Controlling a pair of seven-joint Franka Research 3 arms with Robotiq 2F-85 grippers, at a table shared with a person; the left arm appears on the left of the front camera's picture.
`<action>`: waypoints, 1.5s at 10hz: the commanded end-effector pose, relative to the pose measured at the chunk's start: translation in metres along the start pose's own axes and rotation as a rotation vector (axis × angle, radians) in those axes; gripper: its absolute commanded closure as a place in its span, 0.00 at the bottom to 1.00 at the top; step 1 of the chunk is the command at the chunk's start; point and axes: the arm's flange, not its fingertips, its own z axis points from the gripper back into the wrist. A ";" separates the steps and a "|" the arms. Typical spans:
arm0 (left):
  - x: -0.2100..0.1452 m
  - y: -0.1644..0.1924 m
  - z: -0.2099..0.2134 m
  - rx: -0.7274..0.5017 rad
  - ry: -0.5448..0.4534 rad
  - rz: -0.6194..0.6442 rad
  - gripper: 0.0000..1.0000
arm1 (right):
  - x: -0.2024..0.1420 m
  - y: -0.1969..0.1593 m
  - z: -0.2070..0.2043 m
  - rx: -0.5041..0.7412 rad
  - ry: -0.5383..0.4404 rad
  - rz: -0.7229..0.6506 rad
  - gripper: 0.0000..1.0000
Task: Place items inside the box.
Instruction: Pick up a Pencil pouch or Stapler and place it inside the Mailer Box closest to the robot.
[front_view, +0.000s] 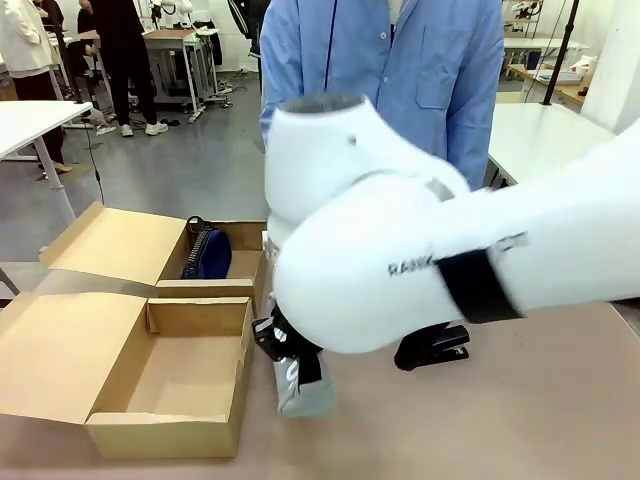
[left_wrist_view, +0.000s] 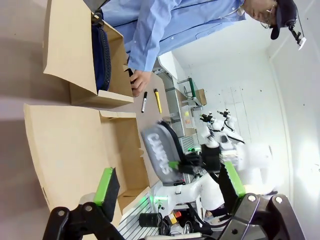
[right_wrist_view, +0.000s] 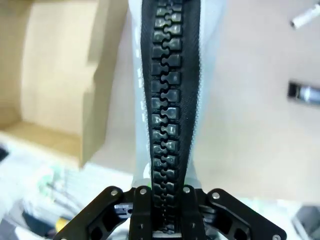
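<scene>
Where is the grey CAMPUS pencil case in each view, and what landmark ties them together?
Front view: grey pencil case low centre, under the right arm, just right of the near open box.
Left wrist view: grey pencil case centre, CAMPUS lettering showing, in the right gripper.
Right wrist view: grey pencil case down the middle, black zip rising from the shut jaws.
Shared landmark: the near open box beside it.

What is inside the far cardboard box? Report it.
A navy pencil case stands on edge inside the far box. Its near wall hides the floor, so anything lying flat there cannot be seen.
</scene>
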 end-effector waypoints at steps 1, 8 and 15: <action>0.000 -0.001 0.000 -0.023 -0.012 -0.020 0.00 | -0.042 -0.008 0.057 0.056 0.083 0.003 1.00; 0.000 -0.001 0.000 -0.023 -0.012 -0.020 0.00 | -0.091 0.007 0.101 0.223 0.003 -0.063 0.93; 0.000 -0.001 0.000 -0.023 -0.012 -0.020 0.00 | -0.001 0.126 0.044 0.435 0.018 0.015 0.93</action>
